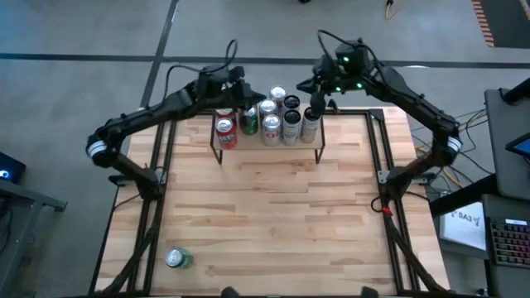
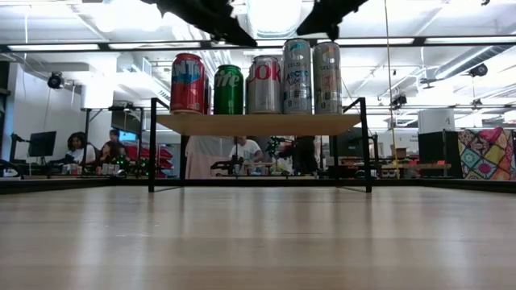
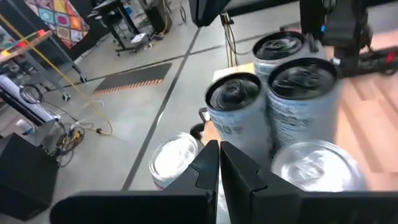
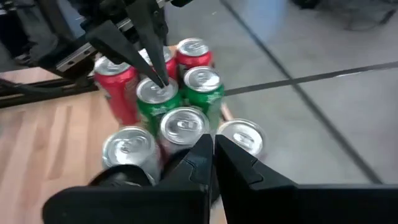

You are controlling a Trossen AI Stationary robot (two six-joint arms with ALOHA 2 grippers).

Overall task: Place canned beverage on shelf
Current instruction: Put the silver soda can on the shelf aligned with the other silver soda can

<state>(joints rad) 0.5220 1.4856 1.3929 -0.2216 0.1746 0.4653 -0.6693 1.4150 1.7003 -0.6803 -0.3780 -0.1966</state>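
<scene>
Standing upright near the table's (image 1: pixel 273 215) front-left corner, one green-and-silver can (image 1: pixel 178 259) points its silver end upward. We note it well apart from both arms and from the shelf (image 1: pixel 267 149).

We see the shelf standing at the far edge, a light-wood board on thin black legs, its long side across the table. Upright cans crowd it. From the low view we read a front row: red can (image 2: pixel 187 84), green can (image 2: pixel 228 89), silver can (image 2: pixel 264 84), then two taller slim cans (image 2: pixel 297 76). More cans stand behind; we cannot count them surely.

We place the left gripper (image 1: pixel 246 101) over the shelf's left end, above the red and green cans, arm stretched in from the left edge with the elbow low. Its fingers (image 3: pixel 214 168) are pressed together, pinching nothing.

We place the right gripper (image 1: pixel 317 103) over the shelf's right end, beside the slim cans, arm bent high at the back. Its fingers (image 4: pixel 208 158) are likewise pressed together and empty.
</scene>
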